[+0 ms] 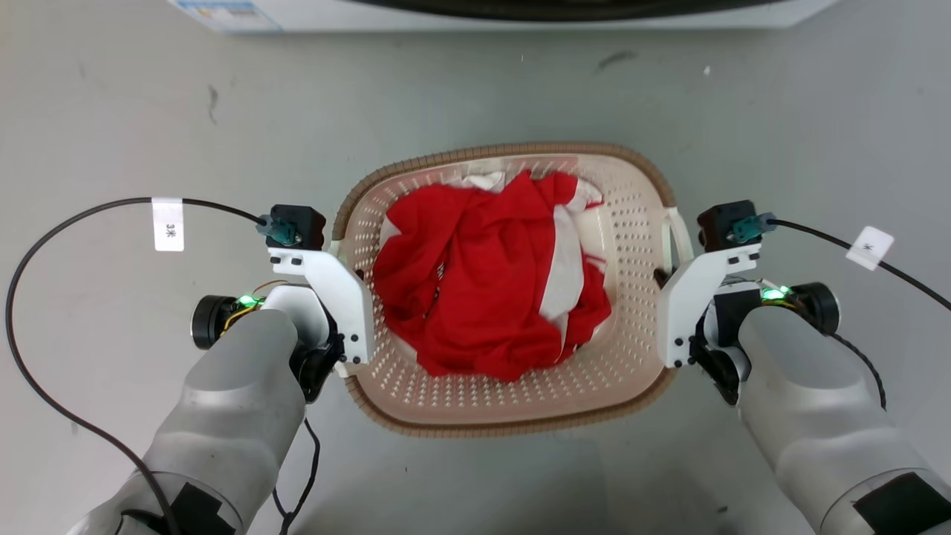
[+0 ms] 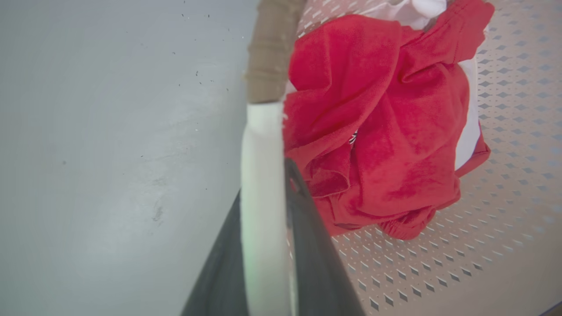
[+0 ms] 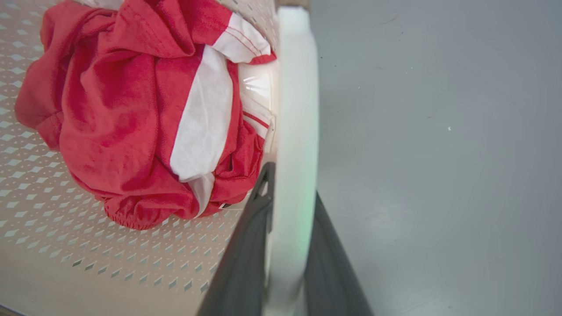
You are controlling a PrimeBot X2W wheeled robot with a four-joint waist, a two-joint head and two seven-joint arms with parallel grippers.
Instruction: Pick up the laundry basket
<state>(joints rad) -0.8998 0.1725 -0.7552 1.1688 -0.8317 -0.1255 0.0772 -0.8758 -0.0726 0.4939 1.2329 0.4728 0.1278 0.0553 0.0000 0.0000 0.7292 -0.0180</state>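
Observation:
The laundry basket (image 1: 520,151) is being lifted off the grey floor, cream with perforated walls and a brown woven-look rim. A crumpled red and white garment (image 1: 490,275) lies inside it. My left gripper (image 1: 343,297) is at the basket's left side. In the left wrist view its two dark fingers (image 2: 316,245) sit on either side of the white side handle (image 2: 261,175), shut on it. My right gripper (image 1: 672,297) is at the right side, where its fingers (image 3: 246,245) likewise clamp the other white handle (image 3: 295,109). In the head view the fingertips poke out past the white wrist brackets.
The white base of a washing machine (image 1: 475,16) runs along the top edge, beyond the basket. Black cables with white tags (image 1: 168,223) (image 1: 869,247) loop out from each wrist over the floor (image 1: 148,111).

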